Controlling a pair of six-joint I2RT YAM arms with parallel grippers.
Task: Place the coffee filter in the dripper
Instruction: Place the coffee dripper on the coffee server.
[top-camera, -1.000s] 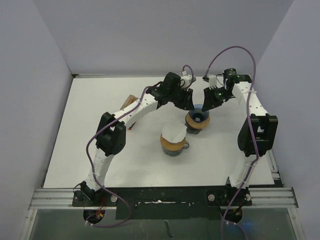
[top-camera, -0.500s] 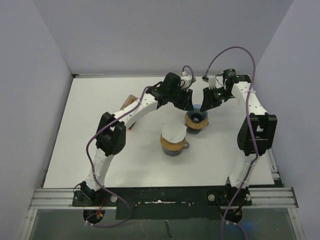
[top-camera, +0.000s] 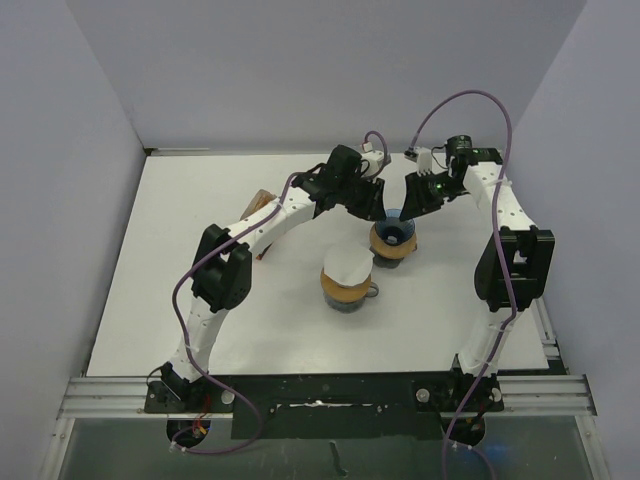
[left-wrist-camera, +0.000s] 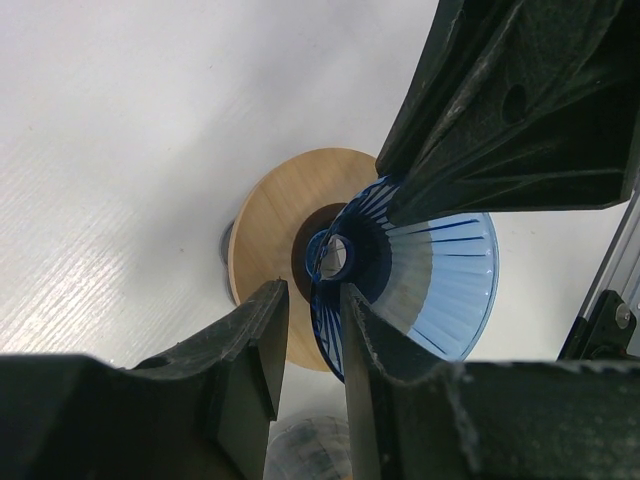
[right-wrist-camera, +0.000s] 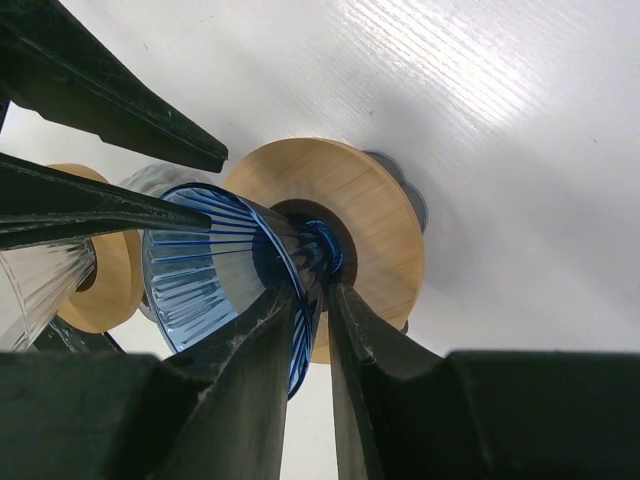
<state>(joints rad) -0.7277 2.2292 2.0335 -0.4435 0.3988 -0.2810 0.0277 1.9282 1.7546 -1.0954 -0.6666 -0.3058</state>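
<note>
A blue ribbed glass dripper (top-camera: 396, 233) sits on a round wooden base (left-wrist-camera: 270, 230) at the table's middle back. My left gripper (top-camera: 378, 206) straddles its left rim, one finger (left-wrist-camera: 385, 345) inside the cone and the other outside, with a gap showing beside the rim (left-wrist-camera: 325, 320). My right gripper (top-camera: 412, 208) is part open at the right rim, its fingers (right-wrist-camera: 250, 340) loosely straddling the blue wall (right-wrist-camera: 200, 280). A white coffee filter (top-camera: 346, 267) lies on a second, clear dripper (top-camera: 346, 290) nearer to me.
Brown paper filters (top-camera: 262, 202) lie at the back left under my left arm. The clear dripper with its wooden collar (right-wrist-camera: 105, 290) stands close beside the blue one. Purple-grey walls enclose the table on three sides.
My right gripper has shifted slightly left toward the blue dripper. The left arm and both drippers have hardly moved.
</note>
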